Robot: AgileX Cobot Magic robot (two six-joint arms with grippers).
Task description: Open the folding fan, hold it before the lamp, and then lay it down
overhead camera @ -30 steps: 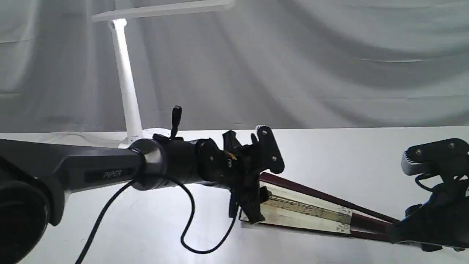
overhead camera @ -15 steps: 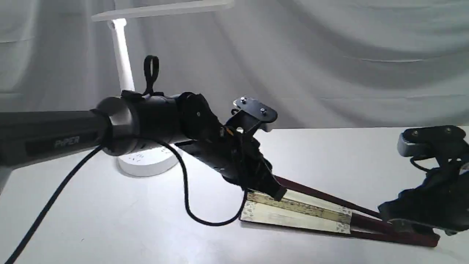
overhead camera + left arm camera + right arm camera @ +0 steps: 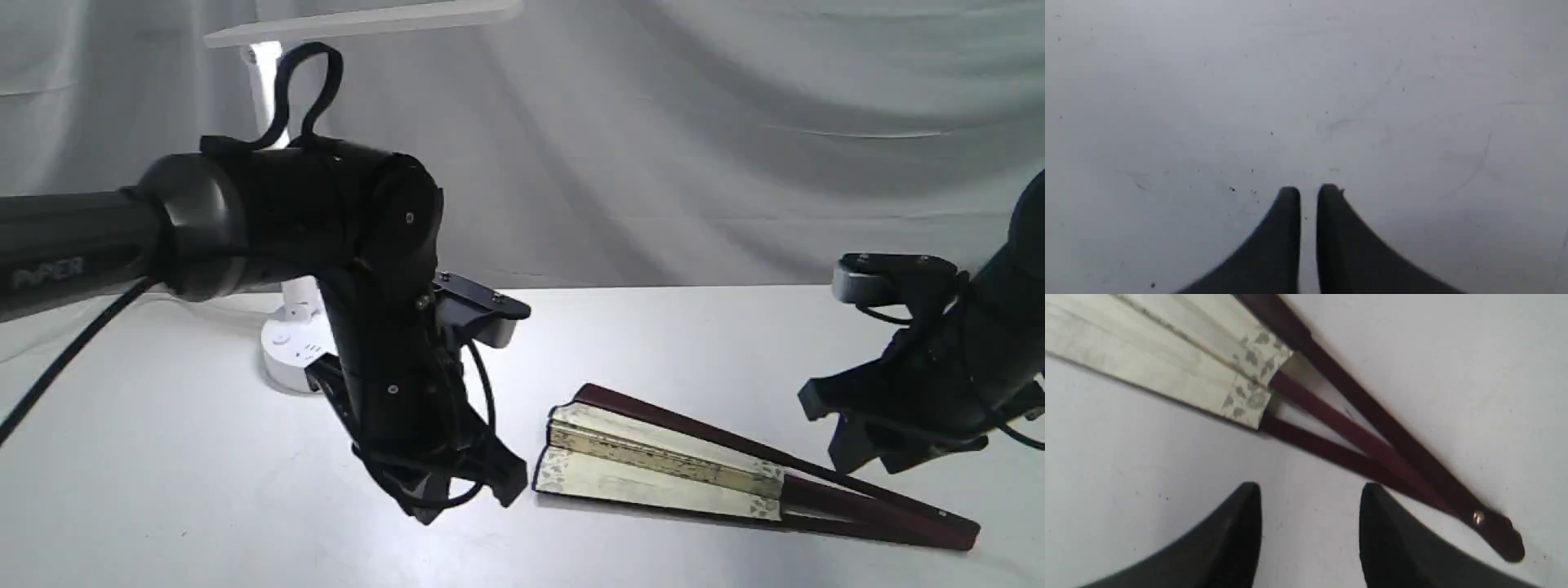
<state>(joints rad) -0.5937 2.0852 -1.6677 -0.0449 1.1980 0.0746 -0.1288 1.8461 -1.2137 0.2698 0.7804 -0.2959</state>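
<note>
The folding fan [image 3: 653, 474] lies flat on the white table, only slightly spread, its cream leaf toward the left and its maroon ribs [image 3: 1372, 445] running to the pivot at the right. My left gripper [image 3: 465, 490] hangs just left of the fan's wide end, apart from it. In its wrist view my left gripper [image 3: 1308, 190] is shut over bare table with nothing between the fingers. My right gripper [image 3: 833, 429] hovers above the rib end, and its wrist view shows my right gripper [image 3: 1310, 488] open and empty. The lamp [image 3: 298, 351] stands at the back left, its bar head [image 3: 367, 20] lit.
A grey draped cloth [image 3: 694, 147] forms the backdrop behind the table. My left arm's black cable [image 3: 49, 376] loops over the left side. The lamp's round base sits close behind my left wrist.
My left gripper has let go of the fan's wide end, swung back to the left and shut. My right gripper has shifted sideways from the rib end, so the pivot now shows.
</note>
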